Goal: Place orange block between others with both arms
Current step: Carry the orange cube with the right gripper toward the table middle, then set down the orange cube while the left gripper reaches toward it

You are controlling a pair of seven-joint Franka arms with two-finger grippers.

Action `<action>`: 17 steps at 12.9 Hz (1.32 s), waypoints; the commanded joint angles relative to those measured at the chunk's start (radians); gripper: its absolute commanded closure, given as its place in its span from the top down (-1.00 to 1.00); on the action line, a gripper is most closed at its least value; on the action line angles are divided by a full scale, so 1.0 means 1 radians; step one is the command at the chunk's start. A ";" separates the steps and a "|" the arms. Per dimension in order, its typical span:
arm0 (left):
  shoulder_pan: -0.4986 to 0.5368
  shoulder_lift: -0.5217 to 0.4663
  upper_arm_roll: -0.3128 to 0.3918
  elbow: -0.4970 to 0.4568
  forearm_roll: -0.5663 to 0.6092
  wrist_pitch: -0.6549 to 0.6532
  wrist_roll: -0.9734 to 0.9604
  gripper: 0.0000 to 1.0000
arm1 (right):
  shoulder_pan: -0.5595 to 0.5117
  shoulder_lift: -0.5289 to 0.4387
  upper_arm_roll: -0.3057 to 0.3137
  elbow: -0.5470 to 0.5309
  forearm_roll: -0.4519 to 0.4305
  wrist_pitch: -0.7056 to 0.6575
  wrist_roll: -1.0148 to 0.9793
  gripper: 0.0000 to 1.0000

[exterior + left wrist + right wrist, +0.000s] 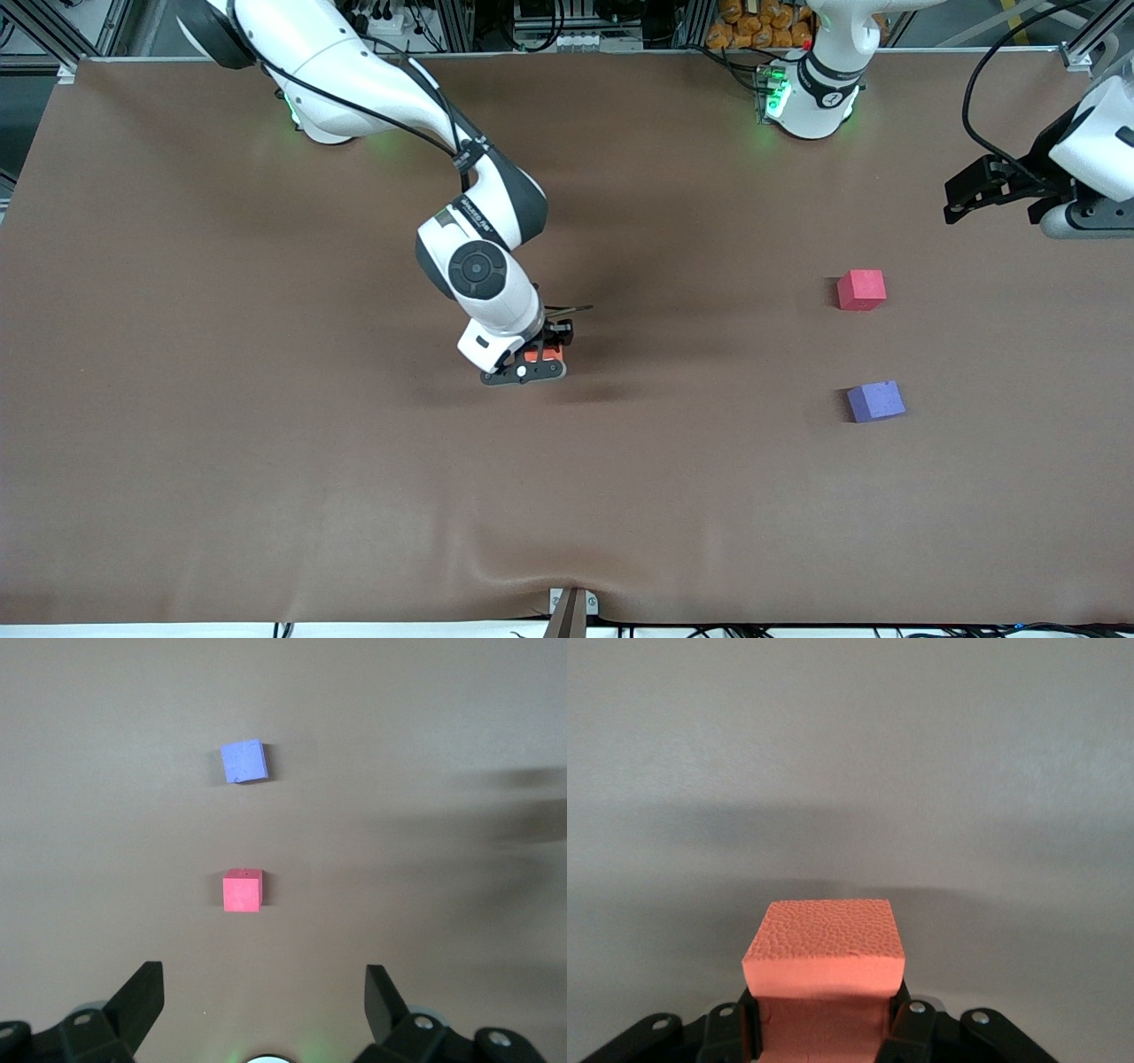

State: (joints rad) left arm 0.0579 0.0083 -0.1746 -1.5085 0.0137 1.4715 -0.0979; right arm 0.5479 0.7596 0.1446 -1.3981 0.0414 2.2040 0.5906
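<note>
Right arm bent down over mid desk, right claw [542,359] pinching the orange block [824,952] w/ fingers [908,1028] on both sides, well above the surface. Left arm waits at its end of the desk, left claw [264,997] spread wide, up in the air. Pinkish-red cube [861,290] & purple cube [875,400] sit apart near the left arm's end, purple nearer the front cam. Brown desk [266,461] cover, slightly rippled at the near edge.

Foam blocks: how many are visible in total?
3. Orange block in the right end effector, mid-table; pinkish-red block and purple block, nearer the camera, at the left arm's end.
</note>
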 commanded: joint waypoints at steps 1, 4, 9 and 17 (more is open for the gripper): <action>0.011 -0.004 -0.002 -0.005 -0.012 0.001 0.014 1.00 | 0.030 0.038 -0.013 0.045 0.028 -0.032 0.067 -0.82; 0.011 -0.004 0.000 -0.001 -0.014 0.001 0.014 1.00 | 0.069 0.092 -0.022 0.080 0.015 -0.032 0.100 -0.81; 0.008 0.019 -0.002 -0.001 -0.026 0.004 0.014 1.00 | 0.098 0.127 -0.042 0.096 -0.009 -0.026 0.127 -0.05; -0.078 0.157 -0.022 0.005 -0.083 0.137 -0.011 1.00 | 0.041 0.006 -0.042 0.096 -0.089 -0.130 0.121 1.00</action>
State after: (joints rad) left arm 0.0219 0.1145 -0.1929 -1.5153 -0.0539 1.5574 -0.0991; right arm 0.6229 0.8395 0.0965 -1.2917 -0.0412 2.1520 0.6987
